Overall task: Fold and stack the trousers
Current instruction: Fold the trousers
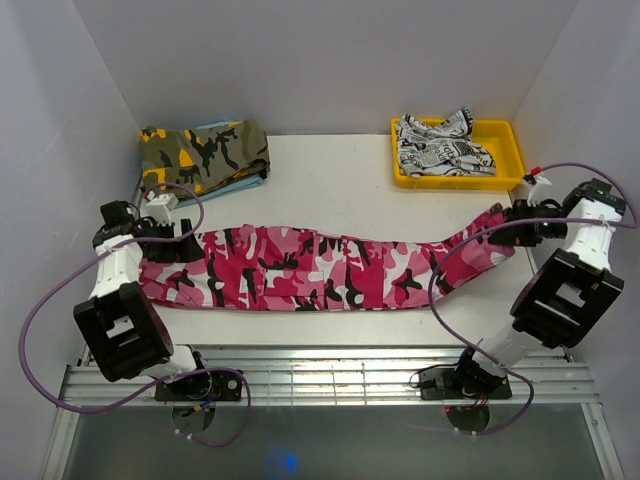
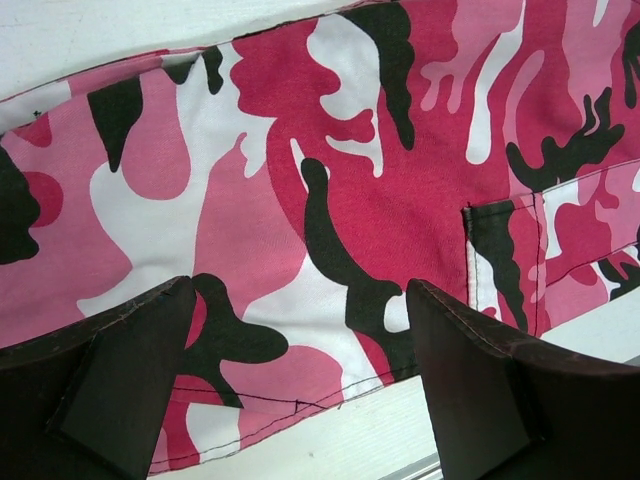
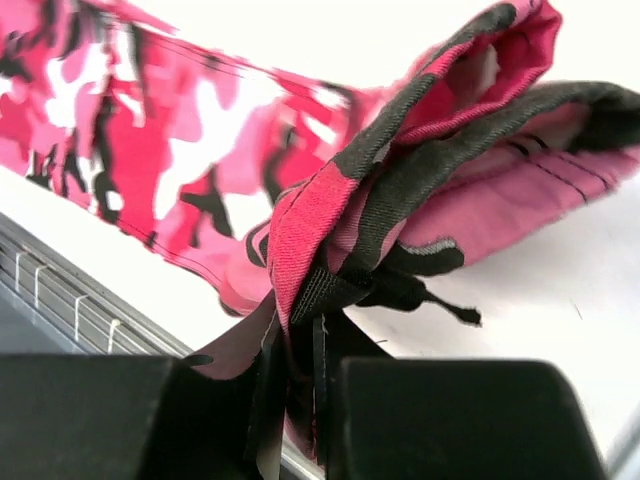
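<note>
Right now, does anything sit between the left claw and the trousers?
Nothing visible does. The open left claw hangs directly over one end of the trousers, with bare cloth beneath it. The right claw is shut on the other end.

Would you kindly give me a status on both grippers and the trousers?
Right gripper shut on trousers, right end. Left gripper open over left end. Trousers stretched along table. Olive garment, yellow tray apart.

A white table [image 1: 330, 190] sits boxed in by 3 plain pale-grey walls [image 1: 320, 60], left, far and right. A ribbed metal rail [image 1: 330, 375] runs along its near edge. Light is even and soft.
</note>
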Tool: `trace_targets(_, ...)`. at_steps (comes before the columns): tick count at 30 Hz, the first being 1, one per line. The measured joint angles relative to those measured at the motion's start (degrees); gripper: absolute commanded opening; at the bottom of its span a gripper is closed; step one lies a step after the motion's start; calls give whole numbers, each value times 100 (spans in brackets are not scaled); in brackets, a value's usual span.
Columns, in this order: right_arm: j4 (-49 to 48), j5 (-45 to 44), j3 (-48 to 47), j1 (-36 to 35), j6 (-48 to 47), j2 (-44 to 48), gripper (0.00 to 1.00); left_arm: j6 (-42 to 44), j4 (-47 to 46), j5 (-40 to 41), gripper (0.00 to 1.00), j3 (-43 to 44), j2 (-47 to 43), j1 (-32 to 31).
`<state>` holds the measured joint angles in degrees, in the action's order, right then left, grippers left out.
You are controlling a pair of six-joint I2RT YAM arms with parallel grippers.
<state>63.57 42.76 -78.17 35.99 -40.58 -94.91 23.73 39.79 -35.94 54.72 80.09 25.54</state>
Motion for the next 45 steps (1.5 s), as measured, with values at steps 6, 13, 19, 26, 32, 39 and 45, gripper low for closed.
trace_targets(6,-535,638,654,-1604,490,1084,8,-79,-105,50,98,-122,94,0)
trace_targets(13,-2697,743,1880,-3832,2516,1611,8,-286,-133,155,98,-203,389,0)
trace_targets(19,-4732,391,1971,-5318,4354,1141,8,-435,-149,166,98,-219,557,0)
trace_targets(26,-5895,-140,1432,-6218,5740,-514,8,-501,-201,164,98,-343,553,0)
trace_targets(32,-6299,-538,1213,-6819,6371,-944,8,-479,-212,164,98,-586,398,0)
trace_targets(39,-6417,-944,850,-7469,6819,-946,8,-474,-234,162,98,-595,389,0)
trace_targets(45,-6422,-1156,474,-7812,7106,-1425,8,-476,-234,160,98,-595,393,0)
